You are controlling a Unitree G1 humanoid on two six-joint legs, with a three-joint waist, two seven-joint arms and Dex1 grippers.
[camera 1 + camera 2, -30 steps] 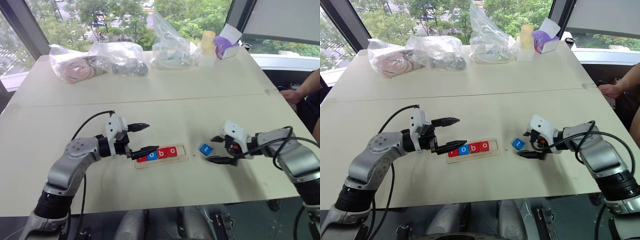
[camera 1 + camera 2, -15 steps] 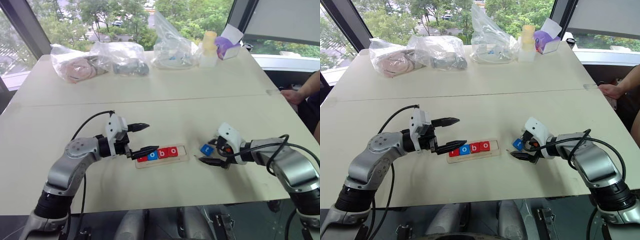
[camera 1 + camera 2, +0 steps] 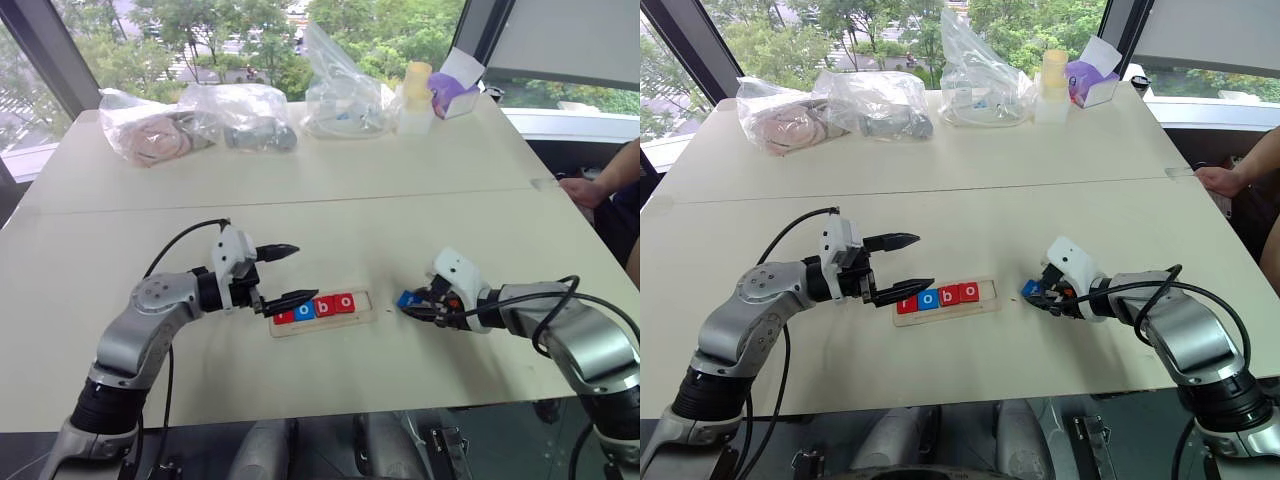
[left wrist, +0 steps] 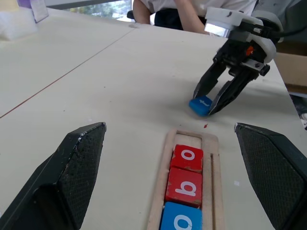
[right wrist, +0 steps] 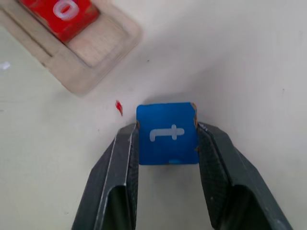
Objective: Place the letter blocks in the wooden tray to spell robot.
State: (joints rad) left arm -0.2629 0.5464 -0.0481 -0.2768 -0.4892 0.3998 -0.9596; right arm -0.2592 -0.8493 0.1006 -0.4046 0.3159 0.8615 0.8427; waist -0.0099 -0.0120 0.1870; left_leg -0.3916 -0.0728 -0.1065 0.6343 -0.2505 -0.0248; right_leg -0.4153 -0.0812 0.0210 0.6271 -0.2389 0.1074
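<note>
Windows with green trees behind them run along the far edge of the pale counter (image 3: 330, 200), where clear plastic bags (image 3: 200, 120) of odds and ends and a purple box (image 3: 452, 92) sit. Toward the left of the near edge, the left pincer (image 3: 285, 273) hangs just above the counter with its black fingers spread wide and nothing between them, its tips at the left end of the wooden tray (image 3: 322, 308). That tray lies flat near the middle of the near edge and holds four letter blocks in a row: a red one partly hidden behind the pincer's lower finger, then a blue o (image 4: 182, 219), a red b (image 4: 184, 187) and a red o (image 4: 189, 157), with the slot at the tray's right end bare wood. Just right of the tray, the blue t block (image 5: 167, 133) lies on the counter, and the right pincer (image 3: 412, 306) is clamped on its two opposite sides. At the counter's right edge a person's hand (image 3: 585, 190) rests
</note>
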